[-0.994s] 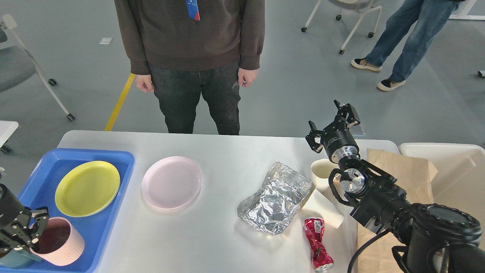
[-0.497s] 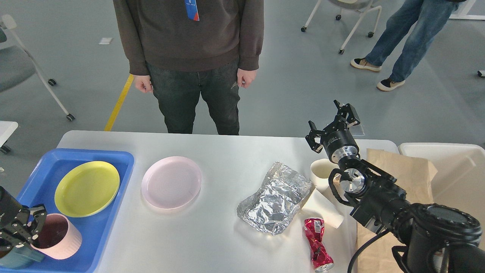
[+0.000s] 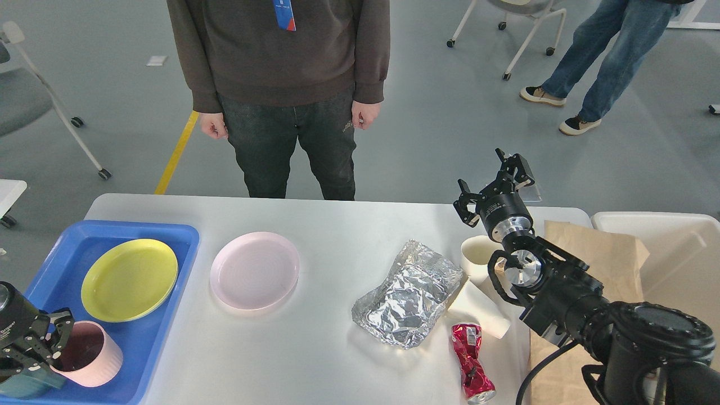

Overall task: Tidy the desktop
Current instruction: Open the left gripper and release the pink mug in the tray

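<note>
Head view: desktop [image 3: 326,360] fills the lower frame, white, rounded corners. Far left on it, blue tray [image 3: 174,270] w/ yellow plate [image 3: 129,279] and pink cup [image 3: 90,353] inside, cup nearest the front edge. Left gripper [image 3: 42,343] sits at the cup rim, one finger over the cup's opening; can't tell if it's gripping the rim (partly cut off by frame edge). Pink plate [image 3: 254,270] lies on the desktop just beside the tray. Mid-right: crumpled foil [image 3: 408,292], then two white paper cups, one upright [image 3: 477,254], one tipped over [image 3: 478,308], and crushed red can [image 3: 471,363] near the front edge. Right gripper [image 3: 495,183] hangs above the far right edge, fingers apart, holding nothing. Brown paper bag [image 3: 596,247] lies under the right arm, cream bin [image 3: 680,247] beyond it. Person in brown hoodie [image 3: 281,50] stands behind the table.
</note>
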`<state>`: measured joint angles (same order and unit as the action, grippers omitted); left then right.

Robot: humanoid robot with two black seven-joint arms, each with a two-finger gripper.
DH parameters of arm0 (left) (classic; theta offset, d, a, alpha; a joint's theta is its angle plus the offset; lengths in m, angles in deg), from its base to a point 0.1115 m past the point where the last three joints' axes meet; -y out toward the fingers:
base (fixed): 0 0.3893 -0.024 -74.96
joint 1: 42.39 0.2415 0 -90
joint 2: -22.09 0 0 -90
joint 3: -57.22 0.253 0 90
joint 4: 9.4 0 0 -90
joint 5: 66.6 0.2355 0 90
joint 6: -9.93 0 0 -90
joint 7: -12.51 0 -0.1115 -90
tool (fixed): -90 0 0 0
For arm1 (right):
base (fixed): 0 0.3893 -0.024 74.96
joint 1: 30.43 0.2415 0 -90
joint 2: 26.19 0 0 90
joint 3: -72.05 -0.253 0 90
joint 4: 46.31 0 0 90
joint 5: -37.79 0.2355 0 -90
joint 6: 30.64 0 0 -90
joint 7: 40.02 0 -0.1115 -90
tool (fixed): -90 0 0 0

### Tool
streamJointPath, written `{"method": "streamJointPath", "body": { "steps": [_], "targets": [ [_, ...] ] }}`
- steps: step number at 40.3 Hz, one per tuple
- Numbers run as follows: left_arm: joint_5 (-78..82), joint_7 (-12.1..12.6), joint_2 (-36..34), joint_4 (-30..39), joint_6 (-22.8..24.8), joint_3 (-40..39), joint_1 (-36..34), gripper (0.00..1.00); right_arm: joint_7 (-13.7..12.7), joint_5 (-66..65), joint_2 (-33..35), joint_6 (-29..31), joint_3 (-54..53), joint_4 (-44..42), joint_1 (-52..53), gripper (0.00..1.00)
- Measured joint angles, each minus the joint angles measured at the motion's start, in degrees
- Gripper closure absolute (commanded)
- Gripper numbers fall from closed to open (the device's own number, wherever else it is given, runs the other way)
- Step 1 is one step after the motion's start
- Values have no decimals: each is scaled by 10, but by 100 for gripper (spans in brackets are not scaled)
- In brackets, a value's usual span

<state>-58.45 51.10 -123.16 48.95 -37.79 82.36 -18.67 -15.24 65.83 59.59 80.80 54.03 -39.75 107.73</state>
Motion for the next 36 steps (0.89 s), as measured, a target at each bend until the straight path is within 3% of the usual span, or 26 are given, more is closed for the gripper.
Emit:
{"method": "streamJointPath", "body": {
  "steps": [15,18,23,36],
  "targets": [
    [1,-1,17,-25,-2,-25,34,99,0,0,0,0,0,0,0,0],
    [1,-1,19,-28,-2,-27,36,96,0,0,0,0,0,0,0,0],
    [1,0,19,-29,-2,-27,36,80,0,0,0,0,0,0,0,0],
    [0,-1,18,-30,-7,-29,36,70,0,0,0,0,0,0,0,0]
  ]
}}
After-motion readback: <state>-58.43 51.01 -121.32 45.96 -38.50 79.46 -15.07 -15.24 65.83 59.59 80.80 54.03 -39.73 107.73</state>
